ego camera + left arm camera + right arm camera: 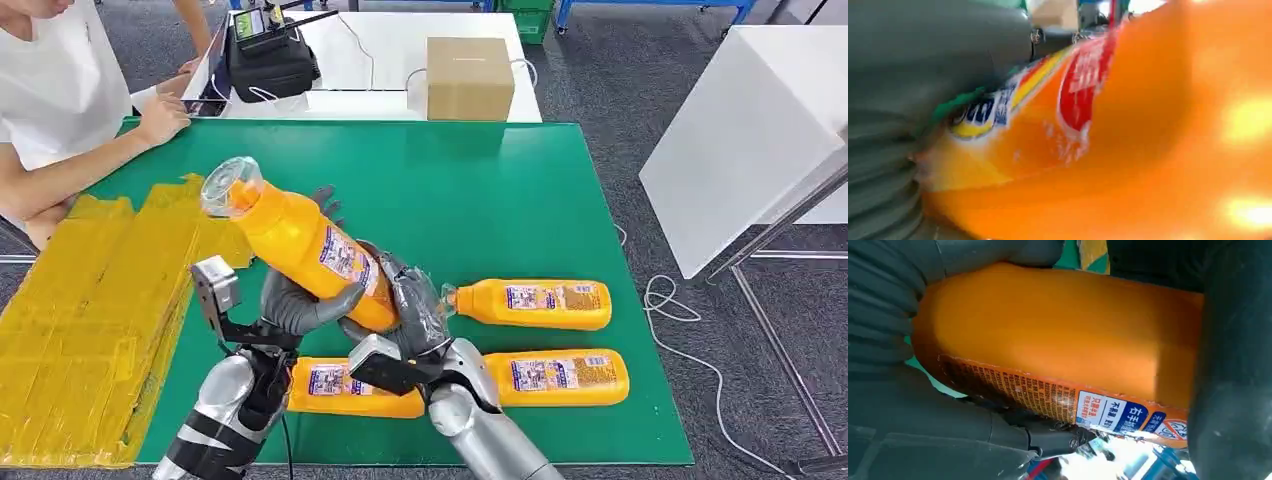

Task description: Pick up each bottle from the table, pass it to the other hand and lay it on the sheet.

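Observation:
An orange bottle (300,240) with a clear cap is held tilted above the green table (480,190), cap toward the far left. My left hand (300,305) is open around its middle, and my right hand (410,310) grips its base end. The bottle (1148,150) sits against my left hand (923,75) in the left wrist view. Its label side (1058,335) lies within my right hand (888,315) in the right wrist view. The yellow sheet (90,300) covers the table's left part. Three more orange bottles lie on the table: one (535,303) right of my hands, one (565,375) nearer, one (350,390) beneath my wrists.
A person in white sits at the far left, with a hand (160,115) on the table's far corner. Behind the green table stand a cardboard box (470,75) and a black device (270,55). A white table (750,130) stands to the right.

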Tool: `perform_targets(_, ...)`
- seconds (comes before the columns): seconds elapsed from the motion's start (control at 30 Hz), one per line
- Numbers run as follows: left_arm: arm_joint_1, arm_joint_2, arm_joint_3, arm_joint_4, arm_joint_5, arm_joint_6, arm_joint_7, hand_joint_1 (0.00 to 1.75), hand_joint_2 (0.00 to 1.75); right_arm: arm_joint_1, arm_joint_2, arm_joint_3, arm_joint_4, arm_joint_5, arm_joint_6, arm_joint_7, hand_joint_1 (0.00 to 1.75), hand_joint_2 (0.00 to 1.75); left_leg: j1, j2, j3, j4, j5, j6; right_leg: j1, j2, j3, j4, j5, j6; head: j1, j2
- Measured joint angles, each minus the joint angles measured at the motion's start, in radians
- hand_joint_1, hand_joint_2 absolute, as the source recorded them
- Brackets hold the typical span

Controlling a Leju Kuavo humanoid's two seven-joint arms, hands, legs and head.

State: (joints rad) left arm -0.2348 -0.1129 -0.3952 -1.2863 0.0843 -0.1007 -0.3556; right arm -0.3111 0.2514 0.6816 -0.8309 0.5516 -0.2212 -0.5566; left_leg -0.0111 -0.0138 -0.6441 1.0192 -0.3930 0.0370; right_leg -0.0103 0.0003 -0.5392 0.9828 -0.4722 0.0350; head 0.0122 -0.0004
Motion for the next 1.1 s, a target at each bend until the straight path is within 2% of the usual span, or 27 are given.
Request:
perform_targets(0.23, 0.005, 0.009, 0.001, 0.0, 0.004, -0.002, 0.005, 0.0, 1.75, -0.017, -0.003, 0.036, 0.026, 0.01, -0.028, 0.001, 1.75, 1.75, 0.0, 0.0, 0.0, 0.0, 0.0, 0.0, 0.0, 0.0, -0.001, 0.0, 0.0, 0.0, 0.0, 0.0)
perform_targets(0.47, 0.006, 0.019, 0.004, 0.005, 0.072, -0.05, 0.012, 0.0, 1.75, -0.027, -0.016, 0.097, 0.029, 0.11, -0.195, 0.0, 1.75, 1.75, -0.001, 0.0, 0.0, 0.0, 0.0, 0.0, 0.0, 0.0, 0.0, 0.0, 0.0, 0.0, 0.0, 0.0)
perform_targets(0.5, 0.006, 0.019, 0.005, 0.007, 0.083, -0.056, 0.012, 0.19, 1.75, -0.029, -0.017, 0.104, 0.031, 0.113, -0.208, 0.003, 1.75, 1.75, -0.001, 0.0, 0.0, 0.0, 0.0, 0.0, 0.0, 0.0, 0.0, 0.0, 0.0, 0.0, 0.0, 0.0)
perform_targets(0.53, 0.006, 0.02, 0.006, 0.008, 0.1, -0.058, 0.012, 1.75, 1.75, -0.032, -0.019, 0.113, 0.032, 0.113, -0.218, 0.005, 1.75, 1.75, -0.001, 0.0, 0.0, 0.0, 0.0, 0.0, 0.0, 0.0, 0.0, 0.0, 0.0, 0.0, 0.0, 0.0)
perform_targets(0.77, 0.026, 0.013, 0.031, 0.002, 0.242, -0.044, -0.004, 1.75, 1.75, -0.058, -0.022, 0.162, 0.052, 0.083, -0.232, 0.019, 1.75, 1.75, 0.0, 0.002, 0.0, 0.0, 0.0, 0.0, 0.0, 0.0, -0.001, 0.0, 0.0, 0.0, 0.0, 0.0)
perform_targets(1.1, 0.067, -0.008, 0.058, -0.086, 0.302, 0.048, -0.028, 1.75, 1.75, -0.052, -0.025, 0.18, 0.005, 0.042, -0.251, 0.047, 1.75, 1.75, 0.0, 0.002, 0.0, 0.0, 0.0, 0.0, 0.0, 0.0, -0.002, 0.0, 0.0, 0.0, 0.0, 0.0)
